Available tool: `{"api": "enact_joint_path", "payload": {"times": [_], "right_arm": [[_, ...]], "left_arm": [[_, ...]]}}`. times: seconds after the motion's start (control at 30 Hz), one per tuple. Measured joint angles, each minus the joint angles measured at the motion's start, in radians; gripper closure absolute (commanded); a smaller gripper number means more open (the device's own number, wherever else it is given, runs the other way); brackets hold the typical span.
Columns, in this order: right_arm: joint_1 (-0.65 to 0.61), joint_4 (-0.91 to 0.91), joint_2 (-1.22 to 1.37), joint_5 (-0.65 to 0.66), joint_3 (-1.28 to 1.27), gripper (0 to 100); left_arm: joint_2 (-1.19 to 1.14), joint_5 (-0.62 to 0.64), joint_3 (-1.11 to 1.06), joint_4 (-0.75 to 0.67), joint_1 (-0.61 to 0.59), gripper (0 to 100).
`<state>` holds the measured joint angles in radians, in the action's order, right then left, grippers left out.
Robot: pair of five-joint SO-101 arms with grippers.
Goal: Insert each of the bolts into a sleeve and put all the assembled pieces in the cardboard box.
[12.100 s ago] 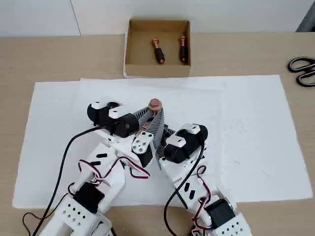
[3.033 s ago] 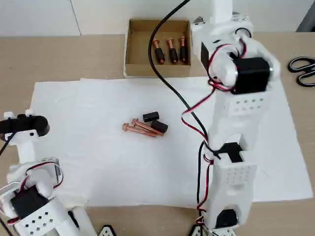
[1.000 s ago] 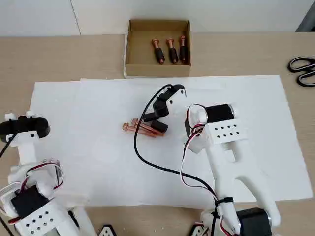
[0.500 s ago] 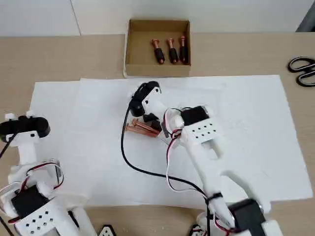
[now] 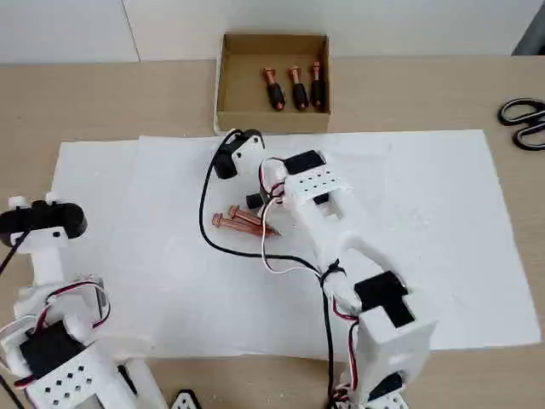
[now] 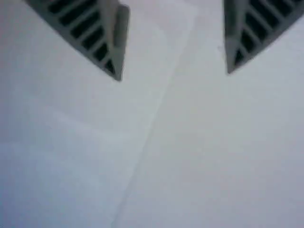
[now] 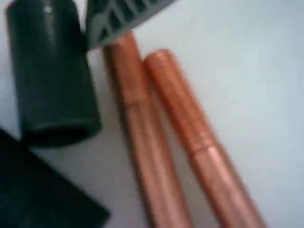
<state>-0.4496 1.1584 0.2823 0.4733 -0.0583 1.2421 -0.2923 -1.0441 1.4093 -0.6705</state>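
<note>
Your left gripper (image 6: 173,71) sits parked at the left edge of the bench (image 5: 85,94), jaws spread wide over the white paper sheet (image 5: 443,221) with nothing between them.

Toward the middle, three assembled pieces (image 5: 294,85) already lie side by side in the cardboard box (image 5: 220,85). Two loose bolts (image 5: 243,221) lie touching on the paper just below it, with a black sleeve (image 7: 52,71) just beside them. A dark shape next to that is probably the second sleeve, though the close view is too tight to be sure. So you have two insertions and two drops left.

Your right gripper (image 5: 255,170) hangs over this pile. I cannot tell how its jaws stand.

At the far right, scissors (image 5: 524,119) rest on the bare wood bench, well apart from the work. A pale wall runs behind.
</note>
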Motion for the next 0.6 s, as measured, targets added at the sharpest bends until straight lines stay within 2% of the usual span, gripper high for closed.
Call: {"api": "enact_joint_path", "payload": {"times": [0.5, 0.6], "right_arm": [[0.005, -0.021, 0.121, -0.002, 0.048, 76.2], [0.003, -0.021, 0.121, -0.002, 0.048, 80.2]], "left_arm": [[0.0, 0.0, 0.0, 0.0, 0.0, 86], [0.0, 0.0, 0.0, 0.0, 0.0, 86]]}}
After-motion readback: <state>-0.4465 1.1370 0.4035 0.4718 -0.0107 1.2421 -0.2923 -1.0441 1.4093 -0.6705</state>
